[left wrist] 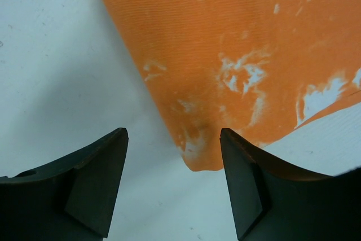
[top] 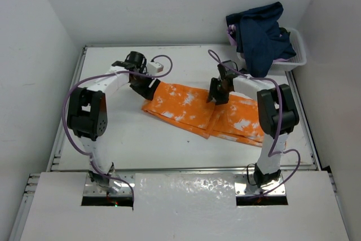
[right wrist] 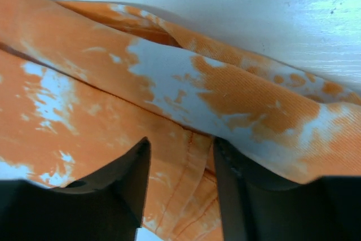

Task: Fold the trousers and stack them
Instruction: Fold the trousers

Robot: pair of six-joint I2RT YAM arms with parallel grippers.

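The orange trousers (top: 203, 114) with white splotches lie flat across the middle of the table, doubled over at their right part. My left gripper (top: 148, 90) is open at their far left corner. In the left wrist view that corner (left wrist: 203, 159) lies on the table between the spread fingers (left wrist: 107, 162), close to the right one. My right gripper (top: 218, 95) is low over the trousers' middle. In the right wrist view it (right wrist: 180, 150) is open, with a seamed layer (right wrist: 186, 196) between the fingers and a raised fold (right wrist: 242, 100) beside the right finger.
A white basket (top: 298, 55) stands at the back right corner, with dark blue clothes (top: 260, 32) heaped in it and hanging over its rim. White walls close the table at the left, back and right. A raised rim runs along the table's near edge (top: 186, 169).
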